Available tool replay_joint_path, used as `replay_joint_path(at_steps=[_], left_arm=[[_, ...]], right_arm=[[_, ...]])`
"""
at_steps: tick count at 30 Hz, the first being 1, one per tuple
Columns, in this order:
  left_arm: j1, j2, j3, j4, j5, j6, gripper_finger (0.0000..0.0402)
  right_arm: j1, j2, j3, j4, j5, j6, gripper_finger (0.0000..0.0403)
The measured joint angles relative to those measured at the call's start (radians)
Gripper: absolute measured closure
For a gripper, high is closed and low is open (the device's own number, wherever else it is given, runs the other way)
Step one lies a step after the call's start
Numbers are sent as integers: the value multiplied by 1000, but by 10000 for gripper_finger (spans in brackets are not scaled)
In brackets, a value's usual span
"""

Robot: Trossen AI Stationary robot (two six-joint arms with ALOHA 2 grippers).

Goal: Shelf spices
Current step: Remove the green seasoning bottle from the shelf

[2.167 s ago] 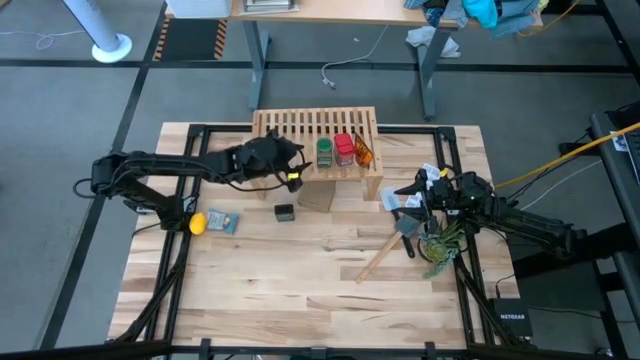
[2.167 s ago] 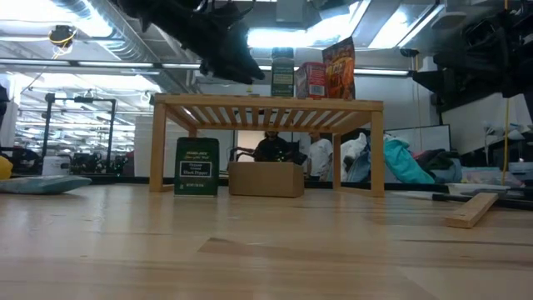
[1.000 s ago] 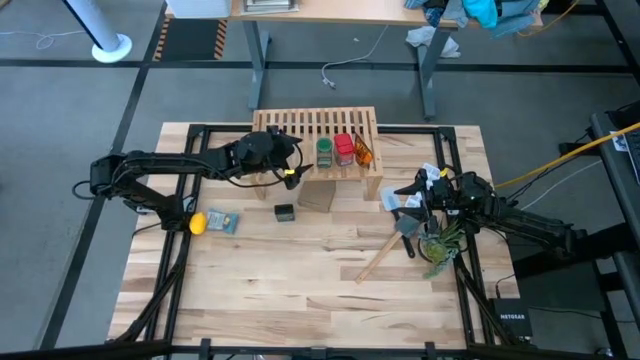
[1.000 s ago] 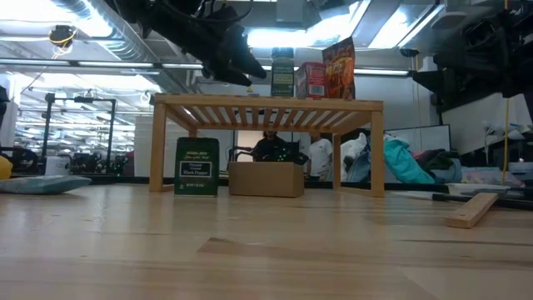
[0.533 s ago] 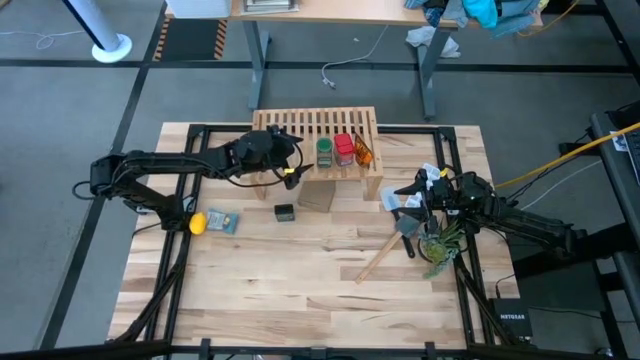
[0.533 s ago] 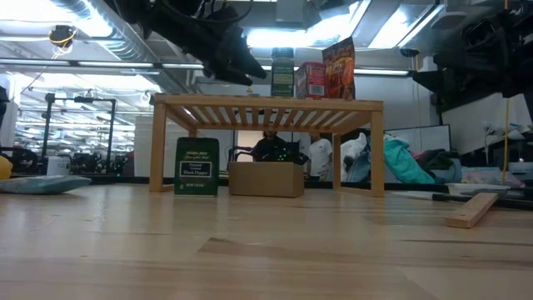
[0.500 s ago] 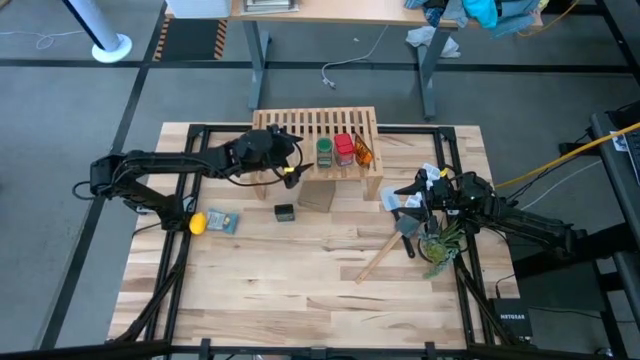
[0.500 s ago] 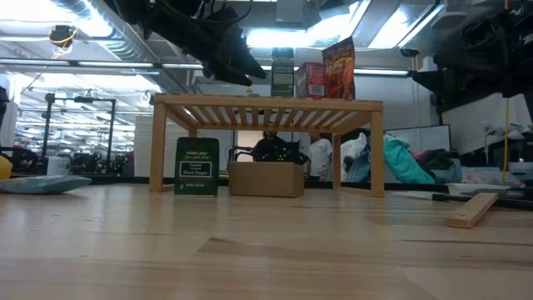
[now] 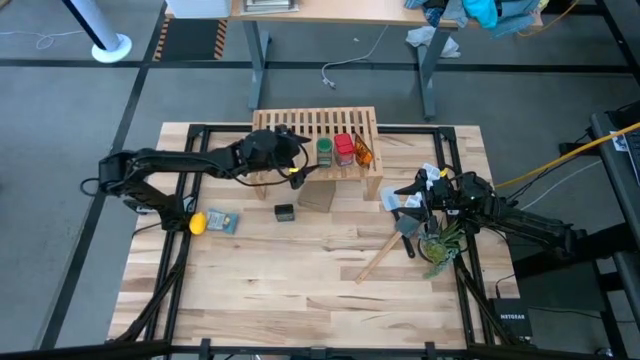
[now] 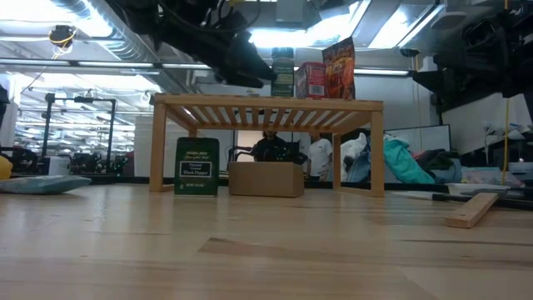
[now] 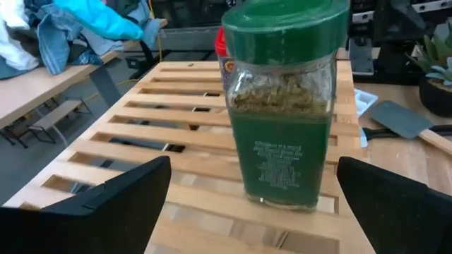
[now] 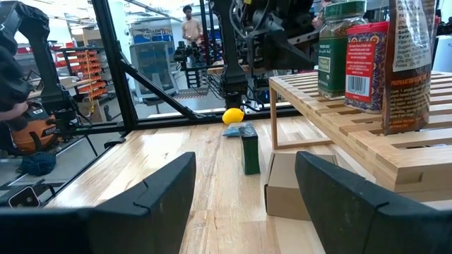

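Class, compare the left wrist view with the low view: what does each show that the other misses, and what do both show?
Only the left wrist view shows the left gripper open, its fingers either side of the green jar, and a grey spatula beyond. Only the low view shows the dark green box and cardboard box in front of the shelf, plus the orange packet. Both show the green jar and red jar standing on the slatted shelf.

Setting: we class this as a robotics lab or workshop. We note exposed ceiling ducts [image 10: 75, 25], metal equipment racks [image 10: 79, 125], and a height-adjustable desk [image 9: 340, 12] on grey flooring.
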Motion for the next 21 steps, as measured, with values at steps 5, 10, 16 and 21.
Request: replay_joint_path(at_steps=[5,10,16,21], left_arm=[[8,28,0,67,42,17,4],[9,46,0,74,55,9,4],[8,71,0,128,58,17,4],[9,79,0,131,58,16,4]], right_arm=[[0,0,0,0,0,0,152],[0,0,0,0,0,0,152],[0,0,0,0,0,0,152],[0,0,0,0,0,0,152]])
